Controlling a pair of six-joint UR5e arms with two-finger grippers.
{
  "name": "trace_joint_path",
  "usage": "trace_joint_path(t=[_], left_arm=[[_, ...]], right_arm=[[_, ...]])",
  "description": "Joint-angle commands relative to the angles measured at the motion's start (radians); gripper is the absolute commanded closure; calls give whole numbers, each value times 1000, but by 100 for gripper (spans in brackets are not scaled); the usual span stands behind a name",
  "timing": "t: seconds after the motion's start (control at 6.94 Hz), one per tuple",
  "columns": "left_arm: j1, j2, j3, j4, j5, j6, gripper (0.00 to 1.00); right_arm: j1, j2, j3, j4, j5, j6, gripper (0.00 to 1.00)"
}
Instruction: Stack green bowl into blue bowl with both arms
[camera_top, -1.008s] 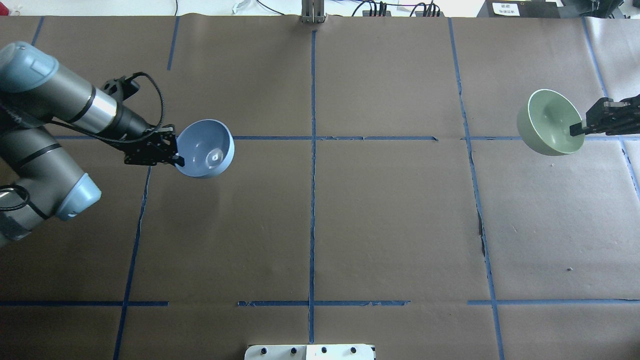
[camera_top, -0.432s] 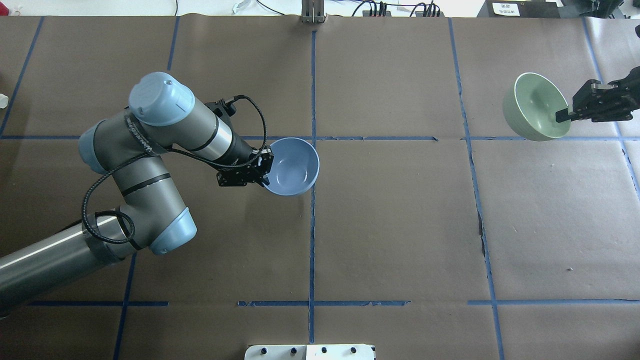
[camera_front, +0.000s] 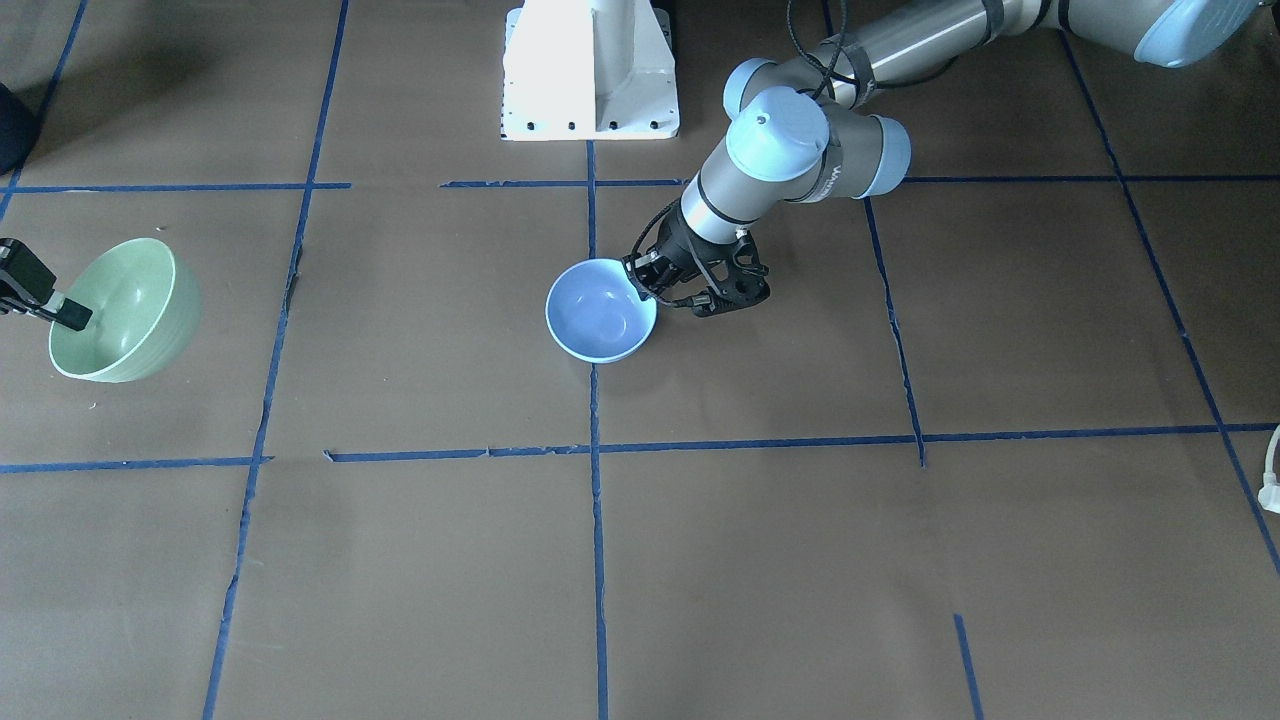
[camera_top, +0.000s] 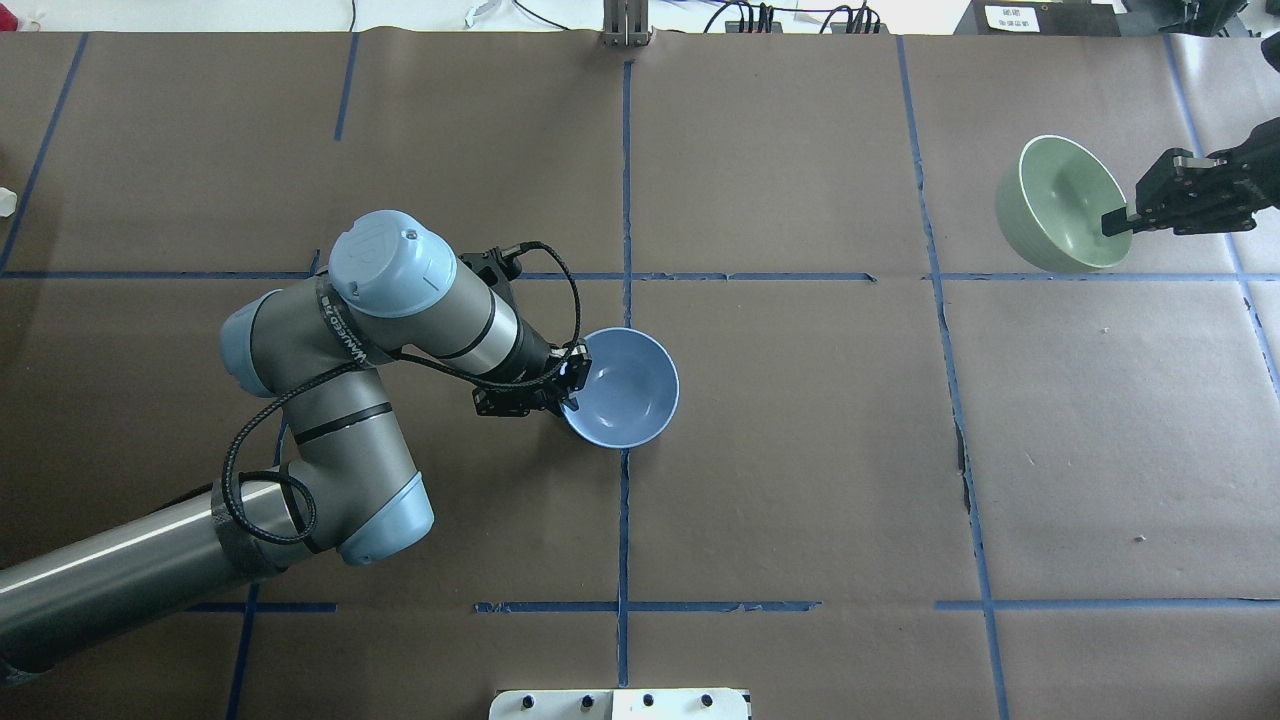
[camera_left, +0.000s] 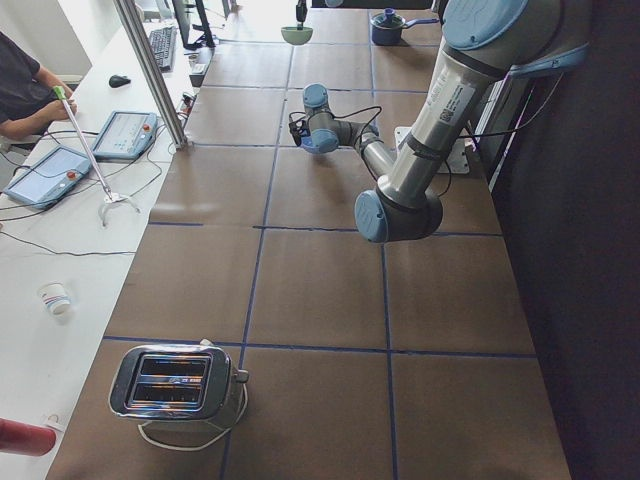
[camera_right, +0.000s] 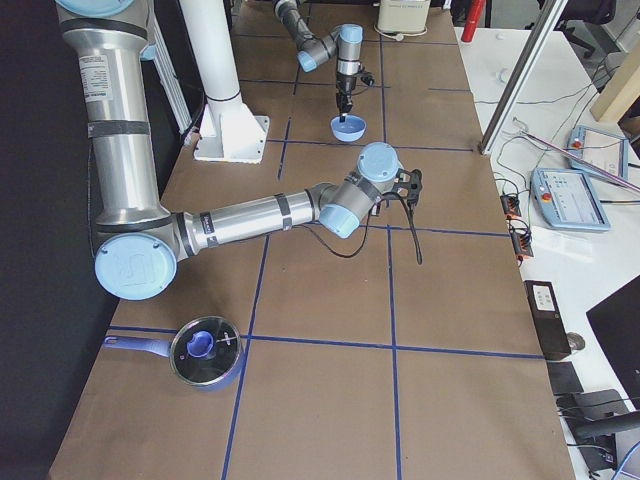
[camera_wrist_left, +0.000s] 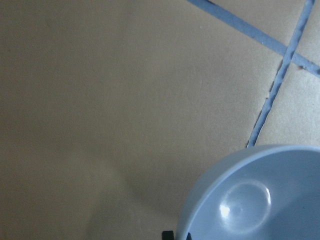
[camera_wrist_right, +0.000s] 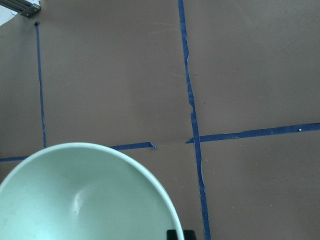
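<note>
Overhead exterior: left pincer (camera_top: 572, 385) starting to open on blue bowl (camera_top: 628, 392), right pincer (camera_top: 1118, 222) on green bowl (camera_top: 1058, 205).

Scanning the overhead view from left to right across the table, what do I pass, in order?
The left arm → left gripper → blue bowl it holds by the rim → green bowl → right gripper pinching that bowl's rim.

toaster (camera_left: 175, 383) near end | green bowl (camera_left: 296, 35) far end | left arm (camera_left: 420, 150) mid-table
</note>
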Motion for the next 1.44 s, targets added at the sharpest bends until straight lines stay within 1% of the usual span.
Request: trace_joint_path(t=[0.0, 0.14, 0.29, 0.43, 0.58, 0.72, 0.86, 1.01, 1.15, 1.3], left_arm=[[3, 8, -21, 0, 6, 8, 0], [-43, 33, -56, 2, -9, 11, 0], [-108, 51, -65, 2, -93, 12, 0], [-203, 80, -87, 0, -206, 26, 0], [-239, 141, -154, 0, -226, 67, 0], [-262, 167, -189, 2, -226, 83, 0], [-284, 187, -215, 2, -226, 99, 0], [-317, 223, -240, 5, -226, 180, 0], [-350, 284, -274, 8, -226, 242, 0], [-365, 321, -289, 8, -226, 285, 0]], right_arm=[[-22, 54, 1, 5, 0, 95, 100], [-66, 110, 1, 3, -6, 187, 100], [-112, 148, 0, 2, -18, 242, 100], [-169, 170, 3, 2, -77, 247, 100], [-245, 184, 22, 2, -171, 246, 100], [-339, 210, 47, -3, -254, 246, 100], [-441, 237, 47, -6, -370, 246, 100], [-529, 278, 47, -55, -483, 247, 100], [-613, 335, 47, -139, -583, 248, 100], [-692, 369, 41, -167, -675, 263, 100]])
